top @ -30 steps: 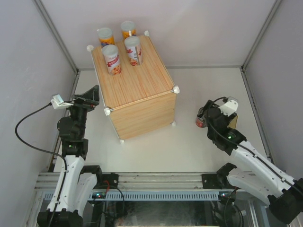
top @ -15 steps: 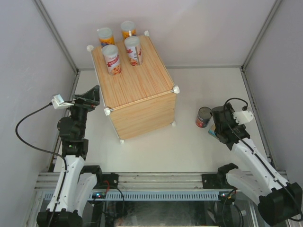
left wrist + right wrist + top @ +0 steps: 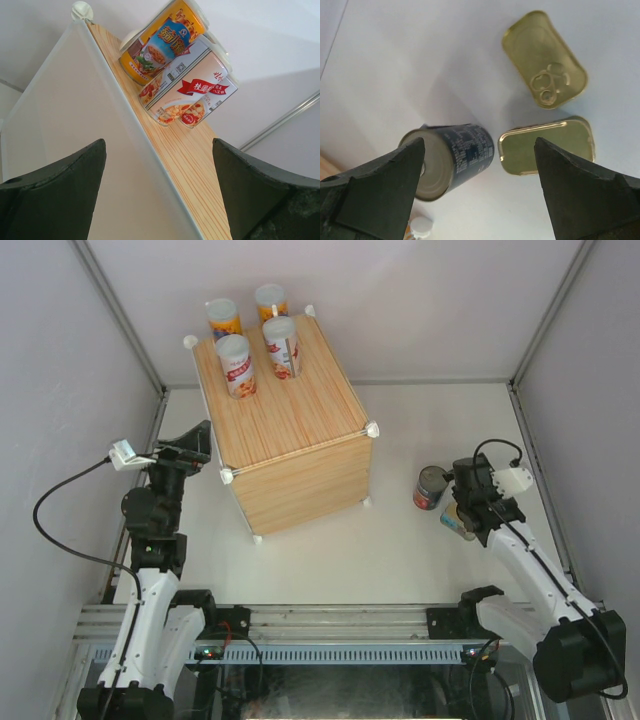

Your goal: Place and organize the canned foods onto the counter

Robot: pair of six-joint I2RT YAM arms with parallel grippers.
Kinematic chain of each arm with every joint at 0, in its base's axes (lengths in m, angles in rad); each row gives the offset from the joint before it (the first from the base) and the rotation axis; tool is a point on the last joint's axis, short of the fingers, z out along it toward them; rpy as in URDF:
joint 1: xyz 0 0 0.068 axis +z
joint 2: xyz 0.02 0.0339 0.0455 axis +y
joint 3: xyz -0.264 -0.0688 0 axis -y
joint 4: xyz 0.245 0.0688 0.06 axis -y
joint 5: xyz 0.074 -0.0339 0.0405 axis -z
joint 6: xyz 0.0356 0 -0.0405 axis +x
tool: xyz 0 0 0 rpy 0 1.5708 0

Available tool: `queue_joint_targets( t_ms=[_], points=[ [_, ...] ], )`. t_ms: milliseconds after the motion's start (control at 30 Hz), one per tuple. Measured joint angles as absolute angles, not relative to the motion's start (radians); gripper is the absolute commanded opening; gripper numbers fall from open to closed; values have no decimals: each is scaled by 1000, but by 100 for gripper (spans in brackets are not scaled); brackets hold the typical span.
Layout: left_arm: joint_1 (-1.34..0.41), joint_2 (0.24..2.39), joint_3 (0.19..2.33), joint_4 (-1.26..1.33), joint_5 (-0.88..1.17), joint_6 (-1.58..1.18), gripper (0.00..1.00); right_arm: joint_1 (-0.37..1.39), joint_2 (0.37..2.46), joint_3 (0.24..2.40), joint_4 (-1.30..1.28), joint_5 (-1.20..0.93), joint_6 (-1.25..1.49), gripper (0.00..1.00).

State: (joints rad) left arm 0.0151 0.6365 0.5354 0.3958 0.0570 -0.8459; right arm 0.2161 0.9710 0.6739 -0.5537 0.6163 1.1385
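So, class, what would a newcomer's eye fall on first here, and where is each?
The big wooden counter left of centre, with four tall cans clustered at its far end. To its right, a dark can and two flat gold tins sit on the table.

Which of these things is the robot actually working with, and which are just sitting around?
Part of the job:
- four tall cans, standing on the wooden box
- dark can on the white table
- two flat gold tins beside the dark can

Just there:
- black cable by the left arm
- metal rail along the near edge
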Motion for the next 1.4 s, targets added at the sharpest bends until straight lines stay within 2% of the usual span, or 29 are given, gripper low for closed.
queue_joint_targets(
  t_ms=[400, 667, 1400],
  points=[
    [15, 637, 535, 396, 57, -847, 91, 389, 911, 648, -385, 636, 849, 92],
    [15, 641, 535, 400, 60, -855, 91, 435, 1033, 648, -336, 609, 729, 97],
    [12, 641, 535, 402, 60, -854, 91, 436, 1195, 689, -298, 573, 609, 99]
  ],
)
